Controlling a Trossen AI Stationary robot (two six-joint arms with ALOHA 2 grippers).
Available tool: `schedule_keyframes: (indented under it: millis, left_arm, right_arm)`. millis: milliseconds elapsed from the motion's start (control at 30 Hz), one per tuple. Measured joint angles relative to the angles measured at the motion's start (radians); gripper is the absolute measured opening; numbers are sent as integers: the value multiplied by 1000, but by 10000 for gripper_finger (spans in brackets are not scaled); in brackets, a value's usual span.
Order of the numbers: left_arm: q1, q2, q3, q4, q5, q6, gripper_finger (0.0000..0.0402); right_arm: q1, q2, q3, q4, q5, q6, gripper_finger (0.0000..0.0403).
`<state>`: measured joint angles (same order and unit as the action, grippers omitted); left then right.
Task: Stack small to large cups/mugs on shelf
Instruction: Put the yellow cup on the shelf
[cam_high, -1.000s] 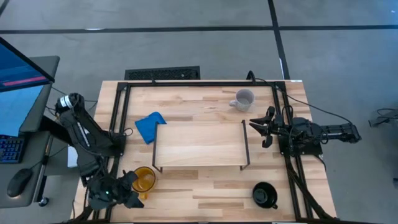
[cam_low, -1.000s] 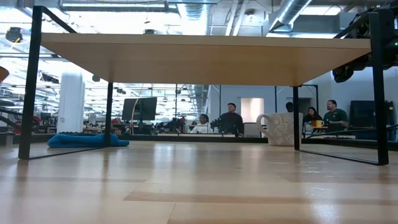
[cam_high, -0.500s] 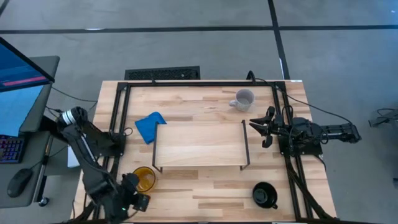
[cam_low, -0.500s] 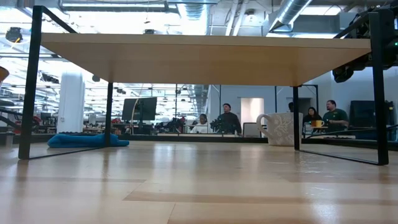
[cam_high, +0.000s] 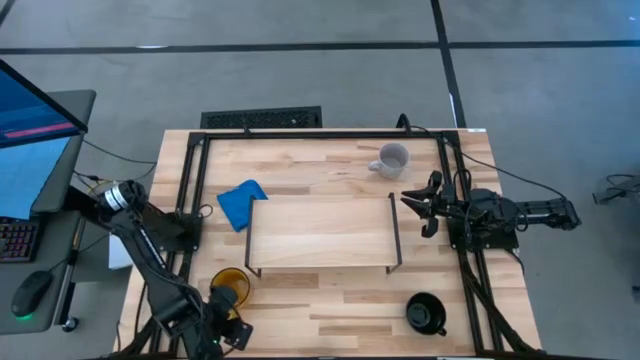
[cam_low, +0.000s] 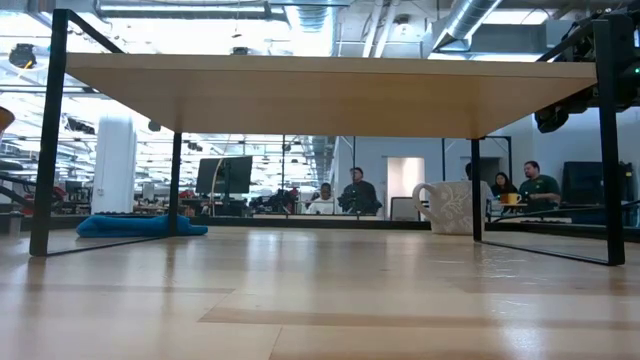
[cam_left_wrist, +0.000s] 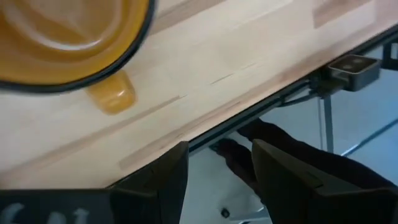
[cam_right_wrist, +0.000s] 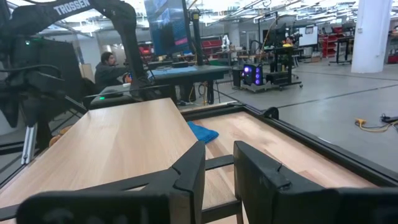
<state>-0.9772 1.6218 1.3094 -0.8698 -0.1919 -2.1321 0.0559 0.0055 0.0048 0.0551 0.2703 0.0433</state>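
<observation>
The yellow-orange mug (cam_high: 231, 284) stands upright on its base on the tabletop, near the shelf's (cam_high: 325, 232) near left leg. In the left wrist view the mug (cam_left_wrist: 68, 34) shows its handle (cam_left_wrist: 112, 96) pointing toward the near edge. My left gripper (cam_high: 226, 328) (cam_left_wrist: 217, 174) is open over the table's near edge, past that handle and apart from it. The pale grey mug (cam_high: 392, 160) (cam_low: 450, 207) stands beyond the shelf's far right corner. The black mug (cam_high: 425, 313) stands near the near right corner. My right gripper (cam_high: 424, 212) (cam_right_wrist: 217, 168) waits, open, right of the shelf.
A blue cloth (cam_high: 243, 203) (cam_low: 140, 225) lies by the shelf's far left corner. A black metal frame (cam_high: 320, 135) runs around the tabletop. The shelf board (cam_low: 330, 95) carries nothing. People sit in the room beyond the table.
My left gripper has come down a little and turned beside the yellow mug. The mug has stayed where it was.
</observation>
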Motion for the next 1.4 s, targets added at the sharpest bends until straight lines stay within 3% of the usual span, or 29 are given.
schedule_keyframes:
  millis: [567,733,833,1400]
  left_arm:
    - [10,0,-3,12,79,-25,169]
    - [13,0,-4,-78,87,-59,169]
    - [21,0,-4,-114,145,-79,169]
    - [87,7,-4,-102,209,-116,169]
  right_arm:
    - [0,0,0,0,0,-1,107]
    - [0,0,0,0,0,-1,107]
    - [0,0,0,0,0,-1,107]
    - [0,0,0,0,0,-1,107]
